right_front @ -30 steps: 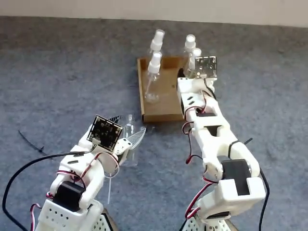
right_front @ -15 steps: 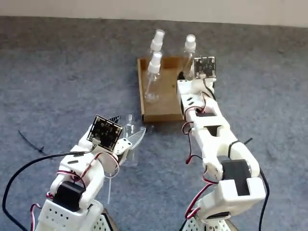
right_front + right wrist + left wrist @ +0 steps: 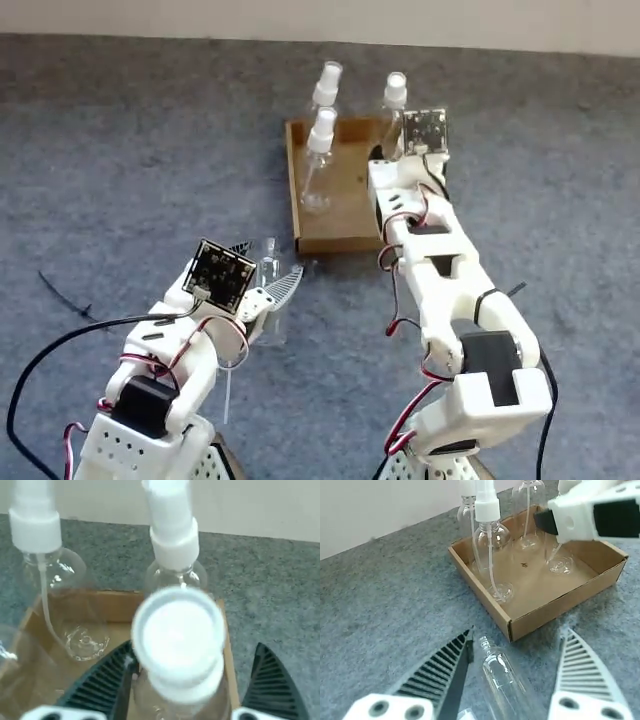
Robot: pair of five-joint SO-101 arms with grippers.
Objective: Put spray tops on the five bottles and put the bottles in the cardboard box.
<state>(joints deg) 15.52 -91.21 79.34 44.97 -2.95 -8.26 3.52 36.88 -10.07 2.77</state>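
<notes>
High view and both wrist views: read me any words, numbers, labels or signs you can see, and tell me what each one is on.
No readable text in these views.
The cardboard box: plain, with just a small dark mark on its floor, not lettering.
The clear bottles: no labels.
The circuit boards on the wrists: any markings are too small to read.
</notes>
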